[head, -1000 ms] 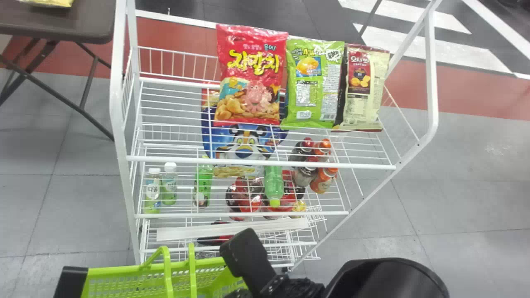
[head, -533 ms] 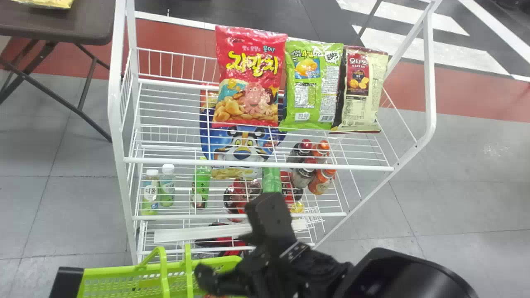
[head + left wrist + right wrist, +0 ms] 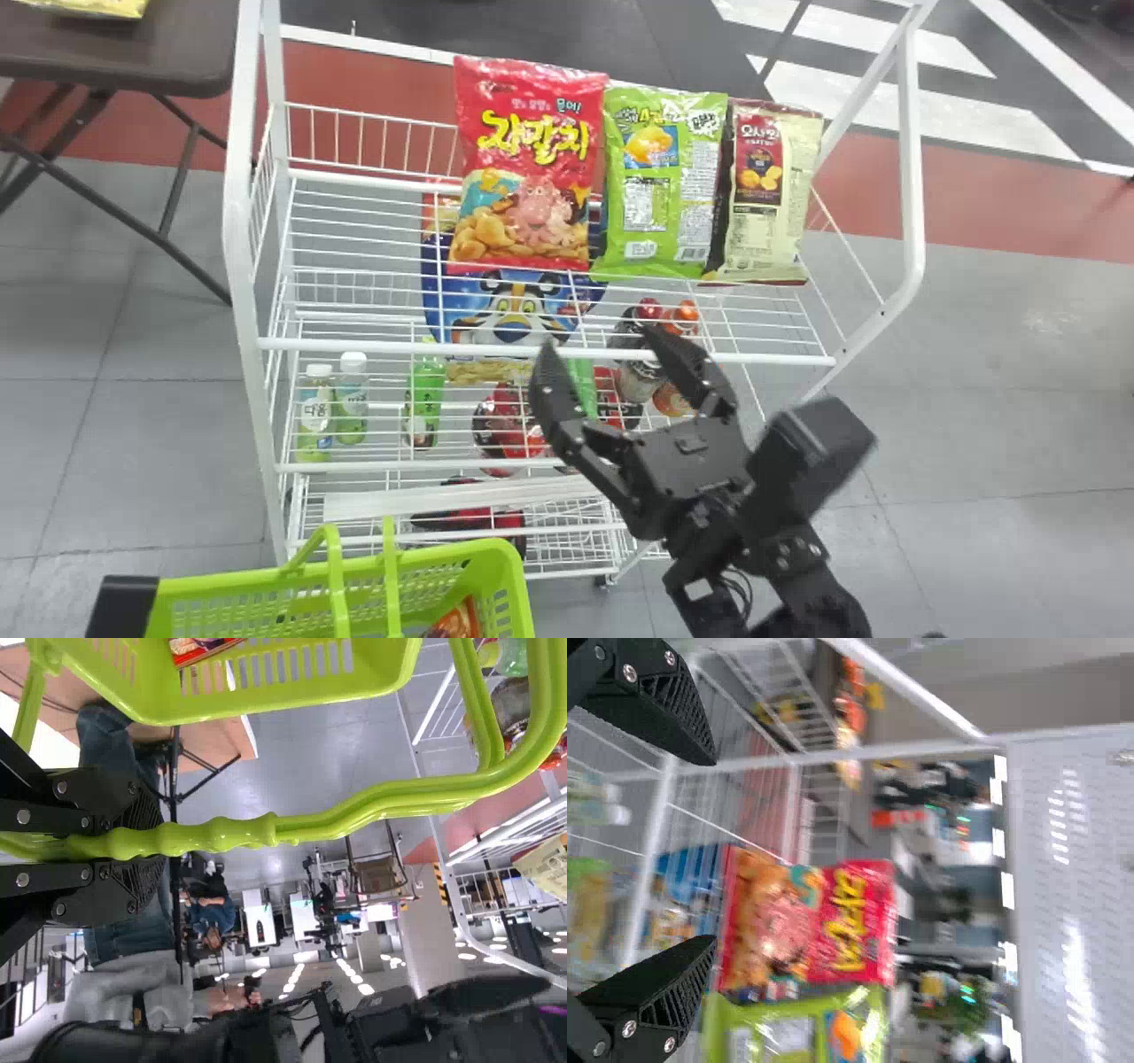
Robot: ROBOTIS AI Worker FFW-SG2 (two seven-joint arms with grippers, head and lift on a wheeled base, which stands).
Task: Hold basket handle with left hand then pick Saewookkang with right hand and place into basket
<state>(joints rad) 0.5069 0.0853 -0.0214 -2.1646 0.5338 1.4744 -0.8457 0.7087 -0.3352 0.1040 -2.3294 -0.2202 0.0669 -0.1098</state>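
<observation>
White wire rack (image 3: 399, 346) is filling most of my head view, its top shelf carrying the bags. Green basket (image 3: 443, 556) is hanging near its front left corner, a small packet (image 3: 456, 620) already lying inside. My left gripper (image 3: 142, 846) is clamping the basket handle (image 3: 230, 833), so the hold is done; pick and place are done too. Right gripper (image 3: 598, 344) is hovering by the top shelf's front rail, fingers spread wide, holding nothing. I'm not certain which pack is Saewookkang; I'm guessing the packet in the basket; the red bag (image 3: 527, 168) is standing toward the shelf's back edge, left of the green bag (image 3: 660, 186) and cream bag (image 3: 771, 190). Red's left side is facing open shelf out to the left end; its right side is sitting tight against green.
</observation>
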